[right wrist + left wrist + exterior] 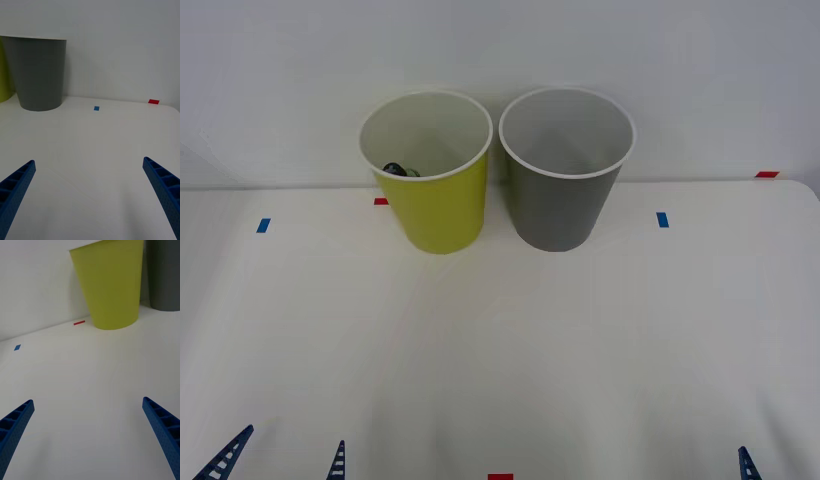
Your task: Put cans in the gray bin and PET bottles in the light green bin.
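Note:
The light green bin [430,200] and the gray bin [565,195] stand upright side by side against the back wall, almost touching. Low inside the light green bin, a black cap and a bit of green of a PET bottle [396,169] show above the near rim. The cans are out of view. My left gripper [280,462] hangs open over the table's near left, well short of the bins, with nothing between its fingers. My right gripper [89,161] is open too, at the near right, also holding nothing. The gray bin [37,73] is far ahead of it, and the light green bin [110,281] is ahead of the left gripper [88,400].
Small tape marks lie flat on the white table [500,340]: blue ones [263,225] [662,219] and red ones [381,201] [766,174] [500,477]. A white wall rises right behind the bins. The table's right edge curves off at the far right.

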Robot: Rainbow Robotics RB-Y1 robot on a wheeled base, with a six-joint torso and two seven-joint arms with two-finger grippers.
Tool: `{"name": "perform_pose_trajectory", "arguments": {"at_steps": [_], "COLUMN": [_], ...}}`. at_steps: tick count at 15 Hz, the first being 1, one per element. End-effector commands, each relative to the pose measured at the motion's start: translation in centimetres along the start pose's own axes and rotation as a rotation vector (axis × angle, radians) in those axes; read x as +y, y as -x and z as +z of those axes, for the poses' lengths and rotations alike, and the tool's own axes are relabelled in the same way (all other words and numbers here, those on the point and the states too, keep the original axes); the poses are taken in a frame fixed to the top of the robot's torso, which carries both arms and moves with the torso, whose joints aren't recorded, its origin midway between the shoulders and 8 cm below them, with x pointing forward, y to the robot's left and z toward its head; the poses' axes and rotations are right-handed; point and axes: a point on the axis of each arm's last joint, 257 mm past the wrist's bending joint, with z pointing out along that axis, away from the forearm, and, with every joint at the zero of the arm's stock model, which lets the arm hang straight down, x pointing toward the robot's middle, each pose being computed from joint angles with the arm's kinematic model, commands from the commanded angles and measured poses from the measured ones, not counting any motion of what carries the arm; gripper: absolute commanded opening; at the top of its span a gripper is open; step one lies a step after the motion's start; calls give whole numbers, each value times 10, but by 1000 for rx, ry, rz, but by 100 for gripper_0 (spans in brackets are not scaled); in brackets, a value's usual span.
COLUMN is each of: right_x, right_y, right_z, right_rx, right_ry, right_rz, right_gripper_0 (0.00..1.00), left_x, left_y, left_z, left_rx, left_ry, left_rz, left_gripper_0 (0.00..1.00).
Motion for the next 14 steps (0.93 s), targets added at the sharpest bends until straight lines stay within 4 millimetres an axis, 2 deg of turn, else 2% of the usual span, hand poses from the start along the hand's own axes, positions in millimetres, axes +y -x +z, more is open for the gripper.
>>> {"name": "perform_pose_trajectory", "arguments": {"at_steps": [1,14], "right_x": [0,0], "right_y": [0,0], "right_z": [0,0], "right_rx": [0,0], "right_ry": [0,0], "right_rz": [0,0], "right_gripper_0": [100,100], "left_x": [0,0], "left_y": [0,0], "left_z": [0,0], "left_rx": [0,0], "left_ry": [0,0], "left_rz": [0,0], "left_gripper_0": [100,100]}}
